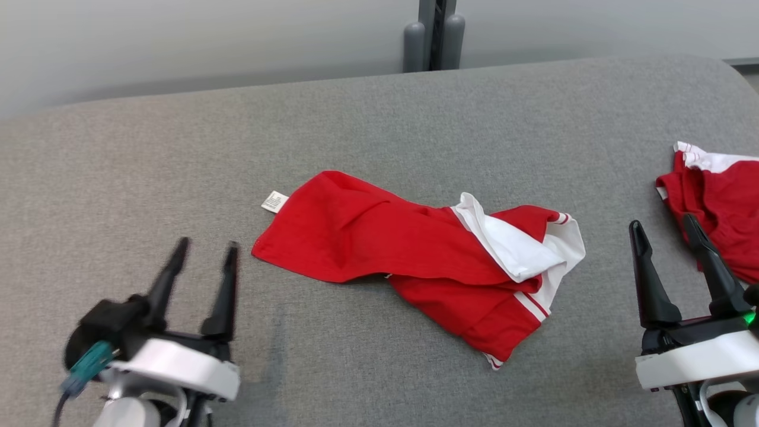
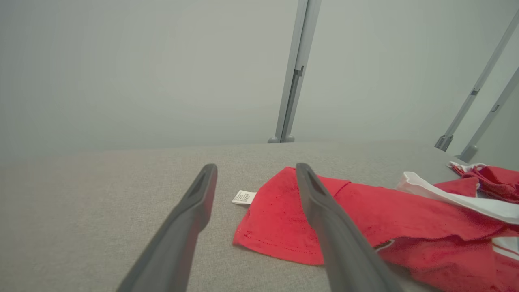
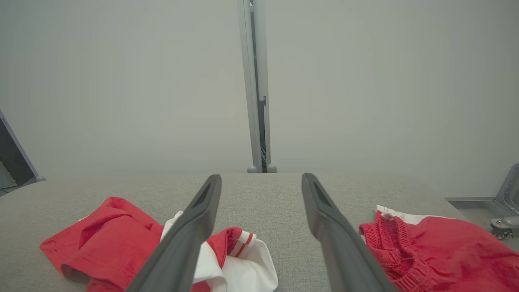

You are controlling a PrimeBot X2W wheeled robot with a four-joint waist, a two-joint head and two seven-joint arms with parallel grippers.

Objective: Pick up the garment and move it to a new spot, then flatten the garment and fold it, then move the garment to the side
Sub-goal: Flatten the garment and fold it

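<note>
The red jersey T-shirt (image 1: 385, 243) lies crumpled in the middle of the grey worktop (image 1: 178, 148), not yet picked up. The left hand (image 1: 207, 243) and right hand (image 1: 662, 220) hover open and empty on either side of it. The next move likely calls for pinching a hem edge, clear of the second red garment (image 1: 720, 207) at the right.

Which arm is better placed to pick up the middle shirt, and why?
Probably the left. The left gripper stands open beside a corner of the shirt, whose hem lies right ahead in its wrist view. The right gripper, also open, sits nearer the other red garment.
</note>
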